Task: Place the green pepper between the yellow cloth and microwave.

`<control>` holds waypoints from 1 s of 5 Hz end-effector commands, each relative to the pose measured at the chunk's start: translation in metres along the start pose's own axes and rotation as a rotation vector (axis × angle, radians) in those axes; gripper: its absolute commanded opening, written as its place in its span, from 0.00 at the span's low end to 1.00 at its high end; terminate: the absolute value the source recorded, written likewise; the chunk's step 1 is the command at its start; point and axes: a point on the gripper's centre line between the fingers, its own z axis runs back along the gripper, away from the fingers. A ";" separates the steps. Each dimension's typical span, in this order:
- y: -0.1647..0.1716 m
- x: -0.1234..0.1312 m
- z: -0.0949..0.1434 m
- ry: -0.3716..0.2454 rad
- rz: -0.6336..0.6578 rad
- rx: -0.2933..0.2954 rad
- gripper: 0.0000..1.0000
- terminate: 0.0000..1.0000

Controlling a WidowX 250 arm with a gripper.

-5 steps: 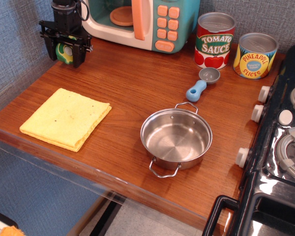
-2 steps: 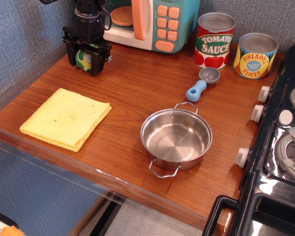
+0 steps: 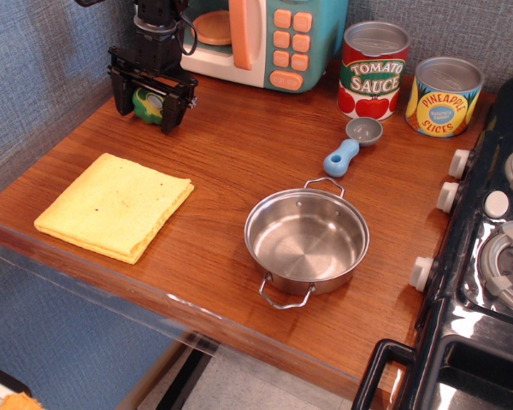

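Note:
The green pepper (image 3: 149, 102) rests on the wooden counter (image 3: 239, 145) at the back left. It lies just in front of the microwave (image 3: 256, 38) and behind the yellow cloth (image 3: 114, 206). My gripper (image 3: 150, 101) hangs straight down over the pepper, one black finger on each side. The jaws stand slightly apart from the pepper, so the gripper looks open. The fingers hide the pepper's sides. The cloth lies flat near the counter's front left edge.
A steel pot (image 3: 306, 239) stands in the middle front. A blue and grey scoop (image 3: 350, 145) lies behind it. A tomato sauce can (image 3: 374, 70) and a pineapple can (image 3: 445, 96) stand at the back right. A toy stove (image 3: 487, 256) borders the right side. A blue wall runs along the left.
My gripper moved right and down from the counter's left edge, carrying the pepper to the counter in front of the microwave. Its fingers have spread a little around the pepper.

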 end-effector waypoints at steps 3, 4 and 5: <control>0.014 -0.037 0.109 -0.217 -0.023 0.014 1.00 0.00; 0.014 -0.037 0.109 -0.217 -0.023 0.014 1.00 0.00; 0.014 -0.037 0.109 -0.217 -0.023 0.014 1.00 1.00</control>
